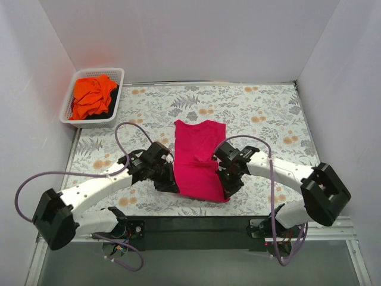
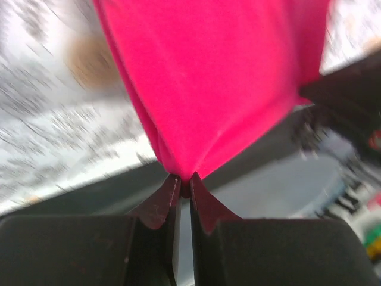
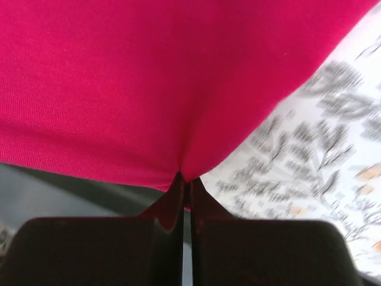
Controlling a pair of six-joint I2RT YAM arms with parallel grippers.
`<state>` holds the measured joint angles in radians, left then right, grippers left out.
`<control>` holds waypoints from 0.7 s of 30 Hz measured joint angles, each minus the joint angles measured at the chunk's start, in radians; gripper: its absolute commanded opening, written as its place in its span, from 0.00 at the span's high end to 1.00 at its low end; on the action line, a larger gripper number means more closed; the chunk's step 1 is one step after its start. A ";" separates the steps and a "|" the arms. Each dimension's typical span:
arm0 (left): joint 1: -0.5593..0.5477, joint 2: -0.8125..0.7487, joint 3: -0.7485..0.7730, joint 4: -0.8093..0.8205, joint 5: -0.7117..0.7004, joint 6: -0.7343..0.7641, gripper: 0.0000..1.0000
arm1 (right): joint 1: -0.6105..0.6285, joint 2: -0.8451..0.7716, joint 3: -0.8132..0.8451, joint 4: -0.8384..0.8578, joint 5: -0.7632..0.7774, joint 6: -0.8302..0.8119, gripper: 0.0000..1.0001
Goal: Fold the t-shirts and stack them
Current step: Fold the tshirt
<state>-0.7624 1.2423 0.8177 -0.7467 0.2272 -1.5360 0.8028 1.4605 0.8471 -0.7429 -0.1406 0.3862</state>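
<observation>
Both near corners of the soft magenta-pink cloth t-shirt (image 1: 199, 149), lying mid-worktop, are pinched. The left gripper (image 2: 183, 182) and right gripper (image 3: 184, 179) each clamp its hem, holding it above the floral worktop (image 1: 268, 119), apparently to fold the near half over.

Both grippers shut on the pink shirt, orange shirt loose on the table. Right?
Not quite: the orange shirt sits in the basket at the far left, per the top view. The left gripper and right gripper are indeed shut on the pink shirt.
</observation>
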 measured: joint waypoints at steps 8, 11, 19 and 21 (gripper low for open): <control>-0.019 -0.215 -0.063 -0.053 0.138 -0.067 1.00 | 0.015 -0.145 0.135 -0.253 -0.026 -0.022 0.99; -0.017 -0.172 0.036 -0.084 0.075 -0.074 1.00 | -0.006 -0.109 0.315 -0.339 0.032 -0.051 0.99; 0.087 0.003 0.240 -0.026 -0.144 -0.047 1.00 | -0.147 0.061 0.668 -0.409 0.105 -0.167 0.99; 0.122 0.036 0.251 0.000 -0.173 -0.031 1.00 | -0.181 0.108 0.707 -0.412 0.107 -0.192 0.99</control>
<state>-0.6403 1.2785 1.0691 -0.7464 0.0544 -1.5673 0.6220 1.5684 1.5543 -1.1545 -0.0338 0.1947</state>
